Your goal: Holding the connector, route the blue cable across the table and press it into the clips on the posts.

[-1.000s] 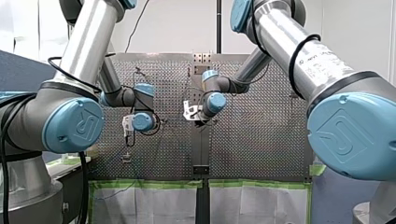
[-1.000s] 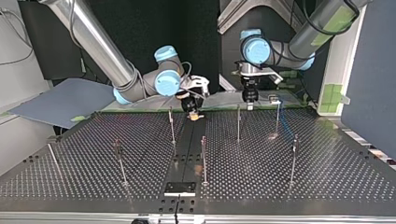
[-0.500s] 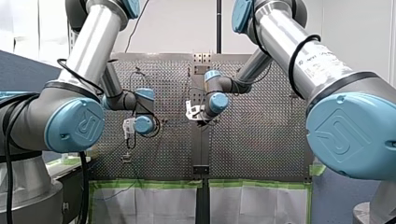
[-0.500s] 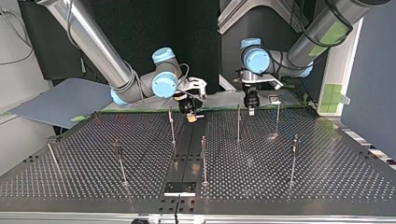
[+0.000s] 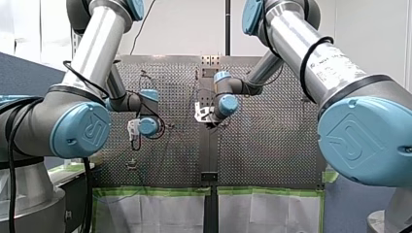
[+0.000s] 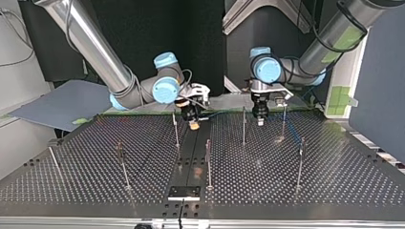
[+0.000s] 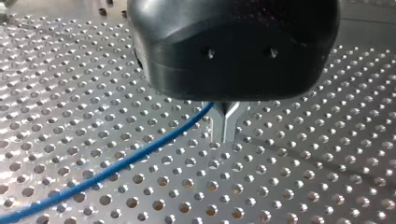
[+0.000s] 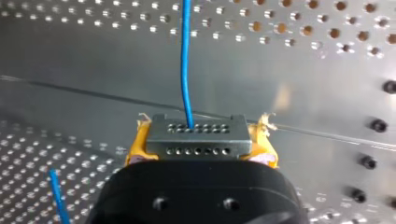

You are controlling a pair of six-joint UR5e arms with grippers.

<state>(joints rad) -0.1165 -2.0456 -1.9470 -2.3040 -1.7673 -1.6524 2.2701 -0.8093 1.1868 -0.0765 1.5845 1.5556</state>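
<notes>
In the right wrist view my right gripper (image 8: 201, 156) has its yellow pads (image 8: 135, 147) shut on a grey connector (image 8: 196, 135). The blue cable (image 8: 186, 60) leaves the connector and runs straight ahead over the plate. In the top view this gripper (image 6: 193, 125) hangs low at the table's far middle. My left gripper (image 7: 224, 133) has its metal fingers shut, and the blue cable (image 7: 116, 165) runs from between them off to one side. In the top view it (image 6: 260, 120) hangs between two far posts (image 6: 243, 125) (image 6: 284, 121).
Several thin clip posts stand on the perforated table (image 6: 334, 181), among them one by my right gripper (image 6: 175, 129), one in the middle (image 6: 208, 162) and one at the top view's right (image 6: 300, 162). A black plate (image 6: 184, 192) lies at the near edge.
In the top view both grippers have come lower and nearer the camera. My left gripper has shifted a little right, my right gripper a little left with the connector.
</notes>
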